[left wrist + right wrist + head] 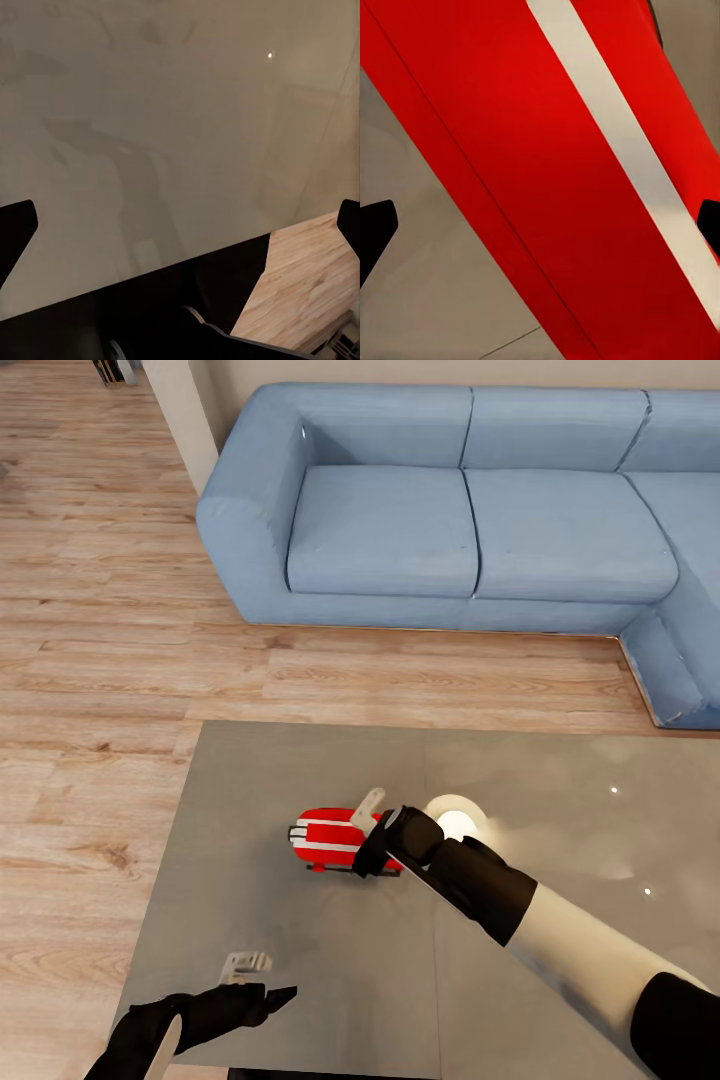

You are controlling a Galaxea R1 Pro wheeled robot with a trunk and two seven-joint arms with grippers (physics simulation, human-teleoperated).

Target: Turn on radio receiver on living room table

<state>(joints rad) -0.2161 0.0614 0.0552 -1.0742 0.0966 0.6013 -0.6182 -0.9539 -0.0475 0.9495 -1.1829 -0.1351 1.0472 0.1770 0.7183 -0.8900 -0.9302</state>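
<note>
- Right now the radio receiver is seen lying on the table, about mid-depth and left of centre on the glossy grey top, w/ the blue sofa well beyond the far edge across the wood floor.
- R gripper is placed right at the radio's right end, over its top; contact is likely but can't be confirmed from the head view.
- In the R wrist view the red body w/ its white band is seen very close up, and the two dark fingertips are spread wide at either edge; jaws are parted and nothing is held.
- L gripper is parked low near the table's near-left edge, well apart from the radio; its fingertips are also spread wide over bare tabletop, nothing held.
- Step judged: final approach/press on the radio to switch it on.
- To be done well: a short, gentle push should be used, aimed at the body rather than the thin handle, since a small light box on a slick top could be slid or tipped.
- No grasp seems needed; the L arm is best kept clear.
- Switch itself can't be made out, so on/off state can't be told.
</note>
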